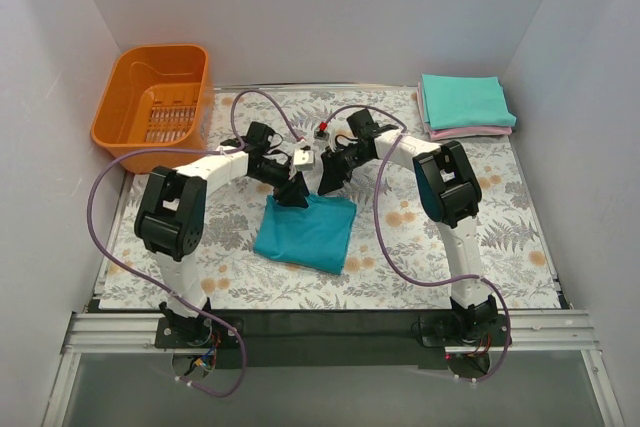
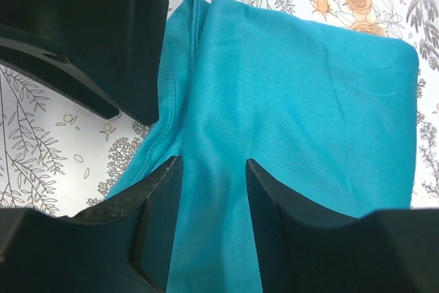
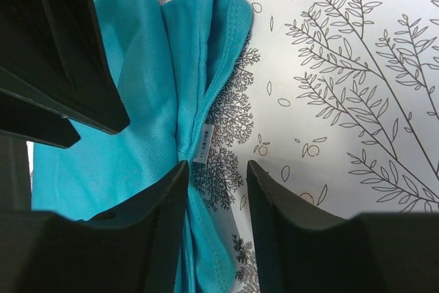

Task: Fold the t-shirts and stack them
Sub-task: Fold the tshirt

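A deep teal-blue t-shirt lies folded into a rough square at the middle of the table. It fills the left wrist view and shows at the left of the right wrist view. My left gripper is open just above its far edge, with cloth under both fingers. My right gripper is open beside the middle of the shirt's far edge, over the mat, next to a small white label. A mint-teal shirt lies folded on a pink shirt at the far right.
An orange plastic basket stands at the far left corner. A floral mat covers the table. White walls close in the left, back and right sides. Purple cables loop from both arms.
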`<state>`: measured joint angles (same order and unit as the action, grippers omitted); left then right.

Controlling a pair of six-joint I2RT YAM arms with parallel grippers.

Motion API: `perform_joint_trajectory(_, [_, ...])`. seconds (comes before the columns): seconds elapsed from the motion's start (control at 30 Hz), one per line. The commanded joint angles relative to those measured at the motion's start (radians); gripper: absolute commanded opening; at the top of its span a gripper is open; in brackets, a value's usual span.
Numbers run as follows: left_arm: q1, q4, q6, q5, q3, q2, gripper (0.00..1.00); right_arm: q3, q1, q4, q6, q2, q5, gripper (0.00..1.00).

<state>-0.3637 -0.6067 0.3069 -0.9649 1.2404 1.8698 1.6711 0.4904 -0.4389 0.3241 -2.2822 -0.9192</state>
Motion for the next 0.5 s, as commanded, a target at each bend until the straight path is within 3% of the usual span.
perform_joint_trajectory(0.0, [0.000,-0.024,0.054,-0.009,0.031,0.000,0.39,0.022,0.004,-0.001,-0.003,0.038,-0.017,0.41])
perform_joint_trajectory(0.47, [-0.007,-0.065,0.101,0.015,0.031,0.063,0.36,0.064,0.008,-0.001,-0.022,0.021,0.031,0.44])
